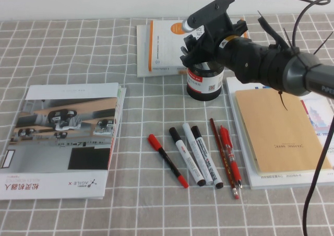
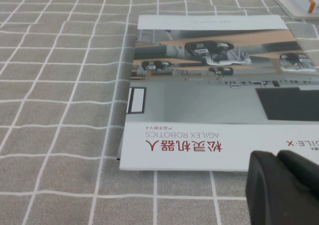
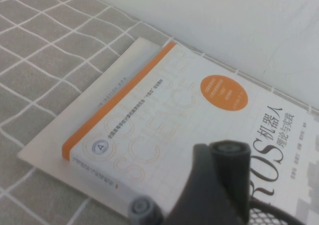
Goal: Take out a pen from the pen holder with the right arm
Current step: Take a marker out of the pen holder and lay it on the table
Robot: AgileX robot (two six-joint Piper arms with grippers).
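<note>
Right tool [image 1: 201, 56], opening indiscernible, is held over far pen holder [image 1: 204, 87] for extraction; left tool [image 2: 278, 182], closed and empty, is parked by booklet [image 2: 209, 85].

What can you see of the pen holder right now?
The pen holder is a black round cup, wire mesh by its look, with a red and white label in front. It stands upright on the checked cloth, between the orange book behind it and the brown notebook to its right, beyond the row of pens. The right gripper hangs over its mouth, hiding the rim. The left gripper, shut, is far off by the brochure.
</note>
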